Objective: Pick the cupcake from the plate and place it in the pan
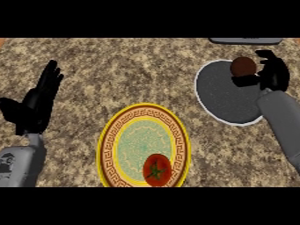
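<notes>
Underneath everything, a speckled granite counter (113, 66), broad enough to keep the two dishes apart and leave a free path between them; at the far edge, only the lip of a grey object (246, 41), too cropped to name. Next in size, the yellow patterned plate (111, 145) near the front, no cupcake on it, only a red tomato (157, 170) at its near rim, well clear of the work and probably left alone as no part of the job. Then the dark grey pan (227, 99) with its pale rim, off to the right and further back, within easy reach of that side's arm. Right forearm (288, 127) slanting up along the pan's right edge, placed so as to bring its load in from the side rather than across the plate. Left hand (38, 101) at the left of the view, fingers straight and up, thumb out, holding nothing, resting out of the way. Right hand (274, 72) at the pan's far right edge, fingers curled in against the brown cupcake (243, 66) and apparently closed on it. Cupcake itself over the pan's far rim, just inside; whether touching the pan's floor or a little above it, impossible to tell. Judged from this: carrying done, setting down and letting go left to do
</notes>
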